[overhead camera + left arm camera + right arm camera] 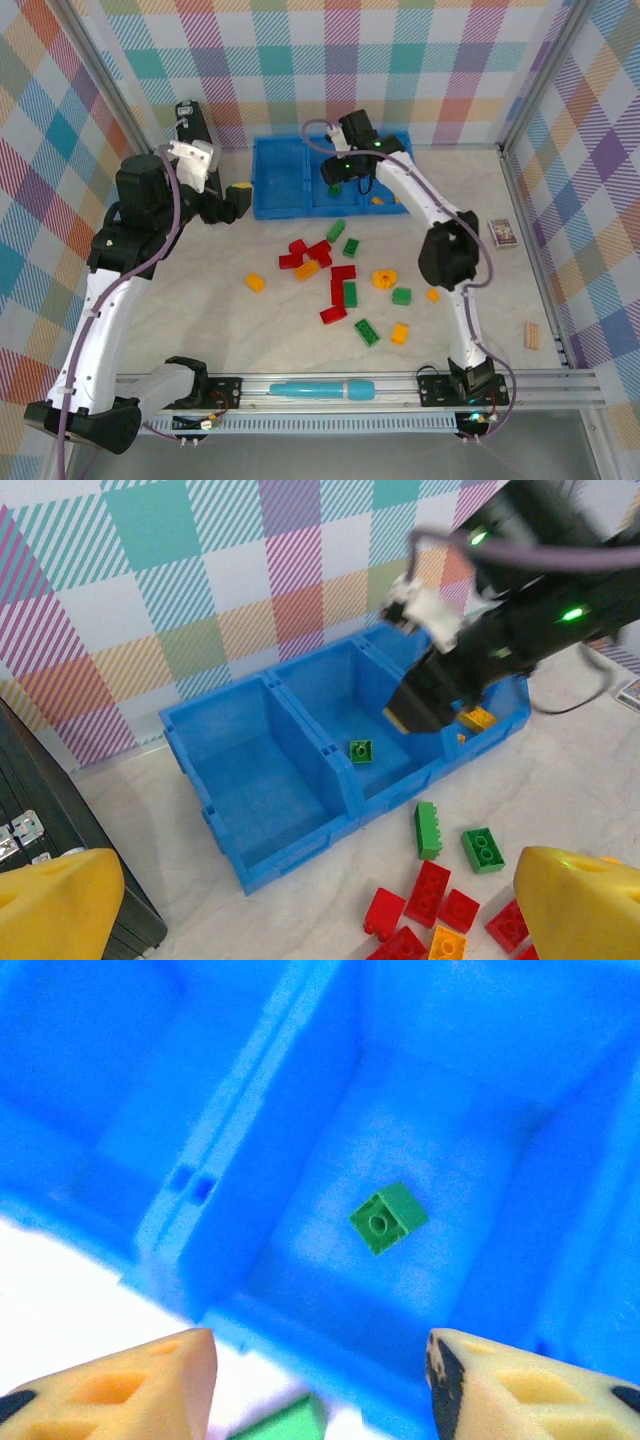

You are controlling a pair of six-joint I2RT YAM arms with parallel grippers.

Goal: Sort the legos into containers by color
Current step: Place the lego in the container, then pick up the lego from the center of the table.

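**Lone green lego [388, 1217] on floor of blue tray's [280, 180] middle compartment**

Directly above the blue tray's middle compartment: the right fingers [130, 1385], spread wide and gripping nothing, straight over the small green lego lying alone on that compartment's floor. In the tray's right-hand compartment, an orange lego [478, 718], partly hidden behind the right arm.

Just left of the tray, high over the bench [470, 185]: the left fingers [60, 895], yellow-tipped, parted wide, holding nothing, facing the tray's front wall. Also left of the tray, against the checked back wall, a black case [195, 125] with silver latches.

In front of the tray, loose on the bench, the remaining legos. Nearest its front wall, two green bricks [336, 230], close to each other but apart. Just beyond them, a cluster of red bricks [305, 252] with an orange one [307, 270] touching its near side. Farther from the tray, a round yellow gear-like piece [384, 279], three more red bricks [343, 290], and scattered green and orange bricks, among them one orange brick [255, 283] off to the left on its own.

Farthest from the tray, along the bench's near rail between the arm bases, a teal pen-like cylinder [320, 388]. Well off to the tray's right, a small printed box [503, 233] and a tan wooden block [532, 335].
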